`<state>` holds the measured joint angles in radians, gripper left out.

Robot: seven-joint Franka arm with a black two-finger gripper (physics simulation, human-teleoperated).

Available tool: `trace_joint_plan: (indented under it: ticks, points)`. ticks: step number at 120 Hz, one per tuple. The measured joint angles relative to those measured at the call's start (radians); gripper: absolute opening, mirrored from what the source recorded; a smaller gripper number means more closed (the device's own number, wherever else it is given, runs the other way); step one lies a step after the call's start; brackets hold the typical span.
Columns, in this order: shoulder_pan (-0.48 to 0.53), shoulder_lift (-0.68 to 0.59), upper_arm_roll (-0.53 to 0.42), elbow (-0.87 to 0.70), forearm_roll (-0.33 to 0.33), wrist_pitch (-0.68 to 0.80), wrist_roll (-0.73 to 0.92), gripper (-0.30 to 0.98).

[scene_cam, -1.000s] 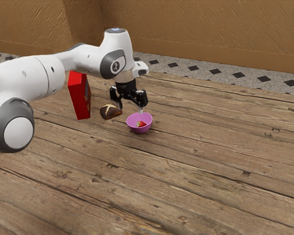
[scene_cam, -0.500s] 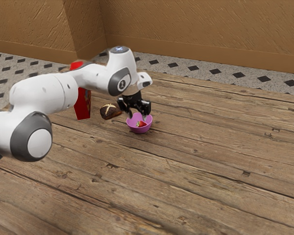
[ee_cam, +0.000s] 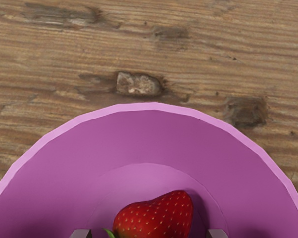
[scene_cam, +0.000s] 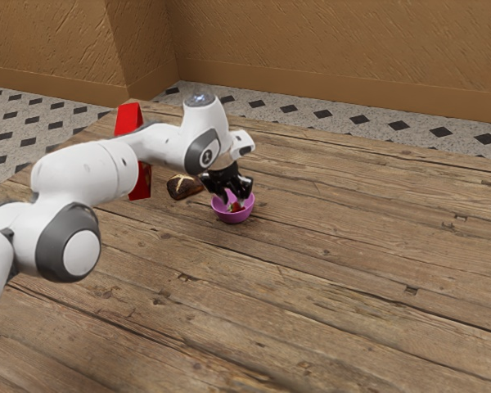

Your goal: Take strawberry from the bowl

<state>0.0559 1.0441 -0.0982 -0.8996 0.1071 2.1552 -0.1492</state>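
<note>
The gripper (scene_cam: 236, 203) reaches down in the pink bowl (scene_cam: 232, 219) w/ its fingers apart, one at each side of the strawberry (ee_cam: 156, 218), which lies at the bowl's bottom. On the wooden table (scene_cam: 311, 286), the brown bread (scene_cam: 179, 187) is btwn bowl & red box (scene_cam: 128, 119), in ext. view

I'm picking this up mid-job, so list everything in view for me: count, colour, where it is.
strawberry: one, red with a bit of green, inside the bowl
bowl: one, pink-purple, on the table under the gripper
bread-like item: one, dark brown with pale marks, on the table between box and bowl
box: one, red, standing, partly hidden by the arm
table: one, brown wood, under everything
floor: pale with dark diamonds, beyond the table
walls: tan, at the back
arm: one, white and grey, from the exterior view's left
gripper: one, black, open around the strawberry
</note>
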Motion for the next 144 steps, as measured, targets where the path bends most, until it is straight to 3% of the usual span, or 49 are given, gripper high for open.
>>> trace_joint_plan:
  ticks: [100,144]
  points:
    - [-0.001,0.032,-0.003,0.012,0.002,0.040,0.069,0.19]
    - [-0.001,0.031,-0.001,0.012,0.013,0.034,0.081,0.09]
